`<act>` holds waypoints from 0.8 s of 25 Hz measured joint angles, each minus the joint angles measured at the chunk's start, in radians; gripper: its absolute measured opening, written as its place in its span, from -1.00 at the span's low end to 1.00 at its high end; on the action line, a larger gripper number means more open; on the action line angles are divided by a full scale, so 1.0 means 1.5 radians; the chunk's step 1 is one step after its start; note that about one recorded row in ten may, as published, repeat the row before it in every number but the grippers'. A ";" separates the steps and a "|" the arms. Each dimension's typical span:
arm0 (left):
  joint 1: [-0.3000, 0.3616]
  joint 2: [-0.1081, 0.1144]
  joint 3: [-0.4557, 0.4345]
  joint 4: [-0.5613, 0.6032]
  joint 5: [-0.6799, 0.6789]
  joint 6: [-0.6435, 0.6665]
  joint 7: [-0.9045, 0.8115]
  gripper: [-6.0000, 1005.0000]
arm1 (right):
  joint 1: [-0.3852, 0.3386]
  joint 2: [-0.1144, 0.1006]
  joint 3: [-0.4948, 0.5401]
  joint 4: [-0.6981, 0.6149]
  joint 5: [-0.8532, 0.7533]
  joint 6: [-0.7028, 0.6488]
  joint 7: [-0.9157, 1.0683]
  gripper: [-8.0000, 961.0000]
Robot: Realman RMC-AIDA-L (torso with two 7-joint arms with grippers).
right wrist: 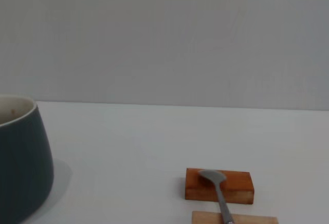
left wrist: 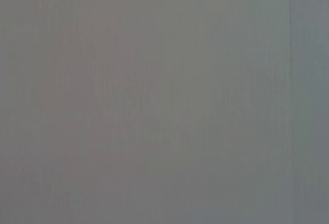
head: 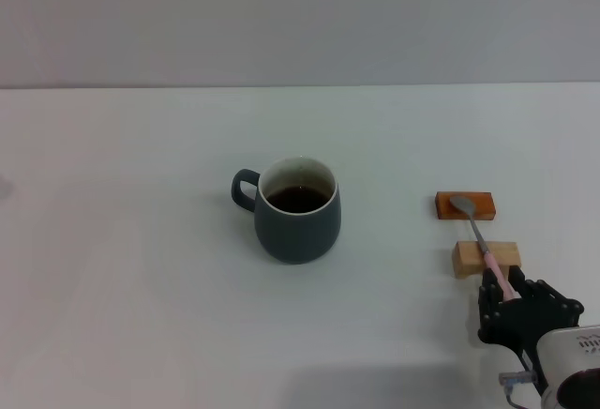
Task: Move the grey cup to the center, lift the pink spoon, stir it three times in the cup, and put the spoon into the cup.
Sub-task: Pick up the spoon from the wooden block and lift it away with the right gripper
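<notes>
Pink spoon (head: 480, 239) lies across two wooden blocks: bowl on the darker block (head: 465, 205), neck on the pale block (head: 486, 259). Right gripper (head: 511, 304) sits at the handle's near end; fingers around it, whether clamped I cannot tell. Grey cup (head: 298, 210) stands mid-table, well apart. Risk: a shallow grip tips the spoon off or drags the pale block. Count: one cup, one spoon, two blocks. Left gripper not visible.

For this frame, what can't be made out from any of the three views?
- Left tool: in no view; the left wrist view shows only flat grey.
- Right tool: head view, whether it has closed on the pink spoon; the fingers cover the handle's end.
- Grey cup: right wrist view, cut off by the frame edge; handle and liquid unseen there.
</notes>
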 joint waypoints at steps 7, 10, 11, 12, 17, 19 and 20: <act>0.000 -0.001 0.000 0.000 0.000 0.002 0.000 -0.98 | 0.000 0.001 0.000 -0.003 0.000 0.002 0.000 -0.49; 0.000 -0.001 0.000 0.000 0.000 0.003 0.000 -0.98 | 0.000 0.002 0.000 -0.004 0.000 0.003 0.000 -0.49; 0.001 -0.001 0.000 0.000 0.000 0.003 0.000 -0.98 | 0.000 0.002 0.000 -0.004 0.000 0.003 0.000 -0.49; 0.001 -0.001 0.000 0.000 0.000 0.003 0.000 -0.98 | 0.000 0.002 0.000 -0.004 0.000 0.004 0.000 -0.49; 0.002 -0.001 0.000 0.000 0.000 0.005 0.000 -0.98 | -0.002 0.004 0.000 -0.005 0.001 0.004 0.000 -0.50; 0.003 -0.001 0.000 0.000 0.000 0.005 0.000 -0.98 | -0.003 0.004 0.000 -0.006 0.002 0.004 0.000 -0.51; 0.003 -0.001 0.000 0.000 0.000 0.006 0.000 -0.98 | -0.003 0.004 0.000 -0.005 0.002 0.004 0.000 -0.51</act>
